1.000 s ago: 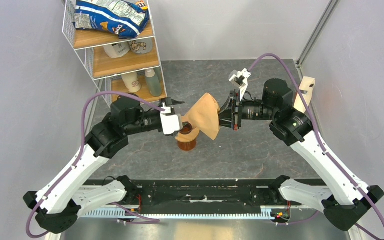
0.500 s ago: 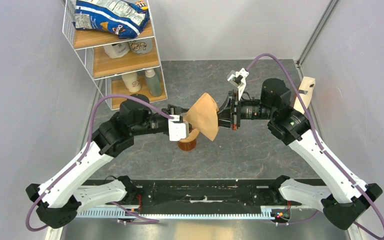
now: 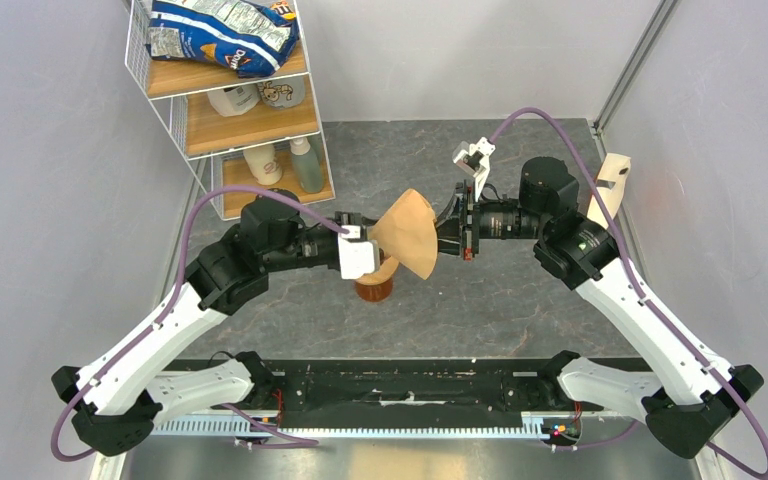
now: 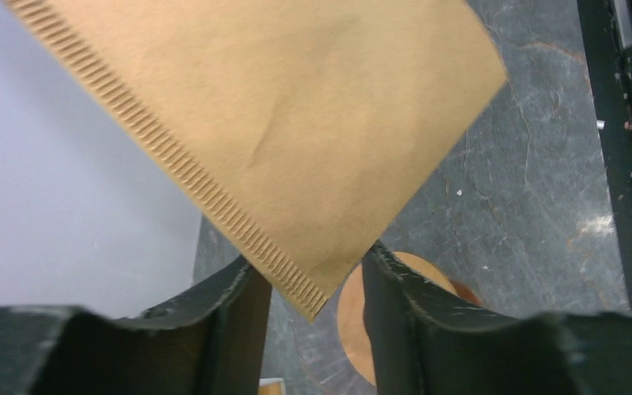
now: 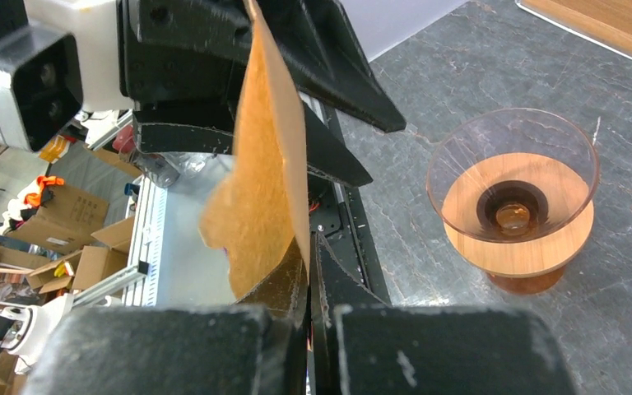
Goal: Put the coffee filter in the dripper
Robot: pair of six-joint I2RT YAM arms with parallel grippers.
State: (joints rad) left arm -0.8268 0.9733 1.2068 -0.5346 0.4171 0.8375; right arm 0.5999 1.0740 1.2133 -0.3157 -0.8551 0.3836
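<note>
Coffee filter (image 3: 407, 232) is held folded flat in mid-air, just above the dripper (image 5: 517, 216), and is pinched by the right gripper (image 5: 309, 247). Its crimped seam points down between the spread fingers of the left gripper (image 4: 311, 259). The dripper is seated on an amber vessel (image 3: 374, 291).

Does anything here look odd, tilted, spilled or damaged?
Nothing spilled or damaged. The only oddity: the coffee filter is flat, not opened into a cone, pinched in midair by the right gripper, one corner inside the open left gripper.
</note>
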